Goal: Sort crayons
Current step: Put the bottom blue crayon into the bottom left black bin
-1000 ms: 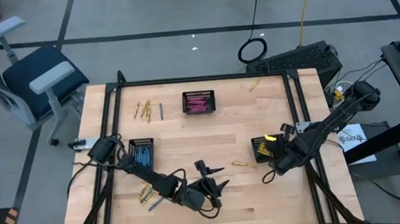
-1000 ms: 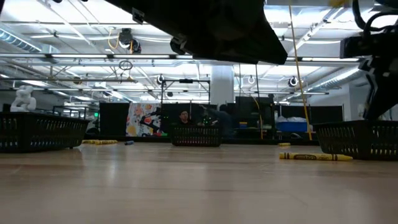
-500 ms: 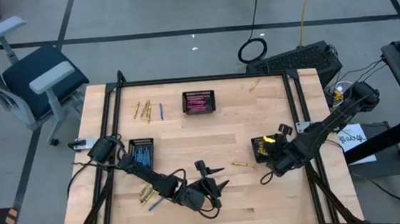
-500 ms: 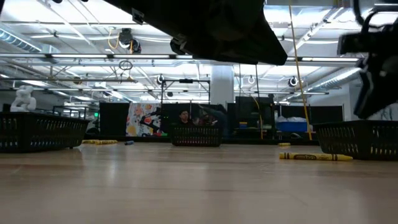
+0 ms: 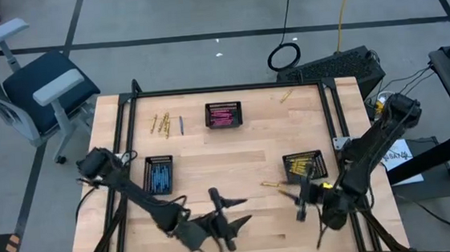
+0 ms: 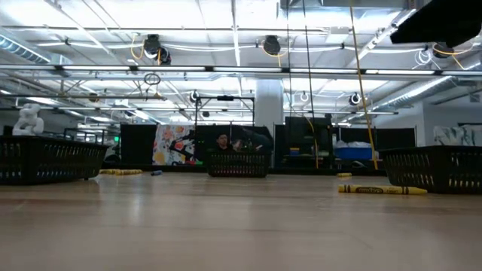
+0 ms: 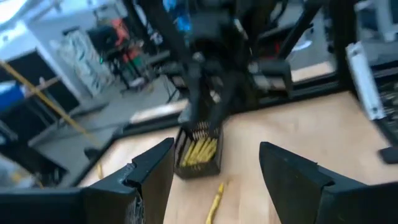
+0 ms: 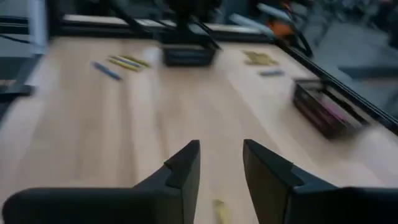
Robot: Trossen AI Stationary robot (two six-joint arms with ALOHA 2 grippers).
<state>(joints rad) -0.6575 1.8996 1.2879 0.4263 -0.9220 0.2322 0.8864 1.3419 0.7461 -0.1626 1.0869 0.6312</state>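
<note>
We observe the table (image 5: 211,155) from above, working left to right. A basket of blue crayons (image 5: 158,174) sits on the left side. Above it, near the far edge, loose gold crayons (image 5: 160,124) lie beside a single blue crayon (image 5: 181,124). The left gripper (image 5: 230,210) is positioned near the front edge, left of centre; its fingers (image 7: 152,177) are spread wide apart and hold nothing.

At far centre, a basket of pink crayons (image 5: 223,115) stands alone. In the low view, it appears as a dark mesh basket (image 6: 238,163) in the distance.

Right of centre, one yellow crayon (image 5: 271,185) lies flat on the wood, between the left gripper and the basket of yellow crayons (image 5: 304,166). The low view shows this crayon (image 6: 381,190) just in front of that basket (image 6: 431,168); the left wrist view shows the same crayon (image 7: 214,201) near the basket (image 7: 198,151), apart from it.

The right gripper (image 5: 302,203) hangs just in front of the yellow basket. Its fingers (image 8: 184,170) stand parted with a clear gap, and nothing lies between them. A further gold crayon (image 5: 286,96) rests near the far right corner.
</note>
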